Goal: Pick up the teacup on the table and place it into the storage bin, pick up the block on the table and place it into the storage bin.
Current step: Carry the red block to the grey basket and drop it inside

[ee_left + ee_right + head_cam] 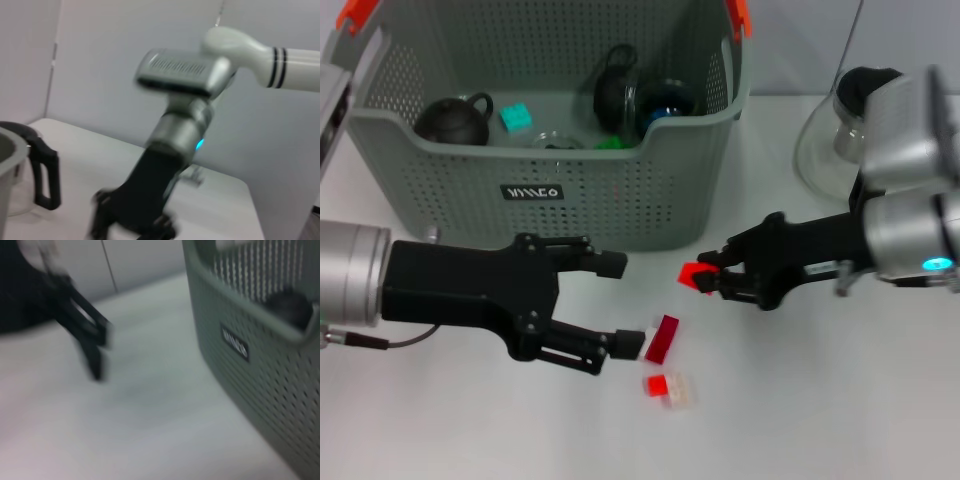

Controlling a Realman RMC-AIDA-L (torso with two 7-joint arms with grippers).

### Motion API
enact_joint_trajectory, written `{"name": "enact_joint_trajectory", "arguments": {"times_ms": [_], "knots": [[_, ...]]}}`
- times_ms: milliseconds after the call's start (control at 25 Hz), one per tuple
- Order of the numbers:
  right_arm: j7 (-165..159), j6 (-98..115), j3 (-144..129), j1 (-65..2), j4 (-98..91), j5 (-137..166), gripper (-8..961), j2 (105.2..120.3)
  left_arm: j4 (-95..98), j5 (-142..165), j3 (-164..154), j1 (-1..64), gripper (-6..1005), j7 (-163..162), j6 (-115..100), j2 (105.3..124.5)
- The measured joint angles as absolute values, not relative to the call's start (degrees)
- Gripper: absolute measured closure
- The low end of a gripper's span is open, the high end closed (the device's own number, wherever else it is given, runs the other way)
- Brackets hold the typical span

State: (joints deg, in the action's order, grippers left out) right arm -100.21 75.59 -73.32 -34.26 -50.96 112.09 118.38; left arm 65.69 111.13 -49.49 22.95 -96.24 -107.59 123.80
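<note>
beside perforated grey storage bin point(550, 190), right gripper point(708, 272) pinching red block point(696, 276)

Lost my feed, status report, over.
Right gripper shut on red block beside storage bin. Left gripper open, high over table. Path clear.

Both arms are silver-grey cylinders ending in black linkage grippers: left gripper point(620, 305), right gripper point(708, 272); a teal light, seemingly, glows on the right wrist.
</note>
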Motion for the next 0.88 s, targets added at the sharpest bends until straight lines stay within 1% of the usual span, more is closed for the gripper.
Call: {"name": "enact_joint_trajectory", "arguments": {"times_ms": [80, 160, 240, 320, 520, 560, 600, 640, 720, 800, 880], "knots": [[-104.0, 83.9, -68.5, -33.0, -57.5, 111.4, 744, 118.35, 65.3, 111.2, -48.4, 22.7, 53, -95.7, -107.2, 123.75], [-107.5, 91.0, -62.4, -33.2, -63.1, 109.6, 744, 118.62, 65.3, 111.3, -48.0, 22.4, 53, -95.5, -106.4, 123.75], [-110.7, 96.1, -56.7, -34.4, -67.2, 106.7, 744, 118.77, 65.2, 112.0, -48.0, 22.1, 53, -95.4, -105.5, 123.75], [-113.4, 98.7, -52.1, -36.6, -69.2, 102.7, 744, 118.38, 64.9, 112.9, -48.0, 22.1, 53, -95.3, -104.6, 123.78], [-115.5, 94.3, -49.1, -45.4, -64.4, 98.3, 745, 115.15, 62.7, 114.1, -48.0, 22.9, 53, -95.1, -103.7, 123.77], [-115.6, 90.3, -49.7, -49.3, -59.6, 100.6, 745, 114.02, 62.6, 114.1, -48.0, 23.0, 53, -95.1, -103.7, 123.76], [-115.6, 90.3, -49.7, -49.3, -59.6, 100.6, 744, 114.02, 62.4, 114.1, -48.0, 23.1, 53, -95.1, -103.7, 123.76], [-115.6, 87.9, -50.2, -51.8, -56.2, 102.8, 744, 113.40, 62.4, 114.1, -48.0, 23.3, 53, -95.0, -103.7, 123.76], [-114.7, 83.7, -50.5, -55.6, -50.8, 107.0, 743, 112.68, 62.3, 114.1, -48.0, 23.6, 53, -95.0, -103.7, 123.75], [-112.9, 79.1, -50.6, -58.2, -47.0, 110.9, 729, 112.86, 62.3, 114.1, -48.0, 23.8, 53, -95.0, -103.7, 123.72], [-111.2, 75.8, -51.0, -59.2, -45.7, 113.9, 714, 113.86, 62.3, 114.1, -48.0, 23.9, 53, -95.0, -103.7, 123.62]]}}
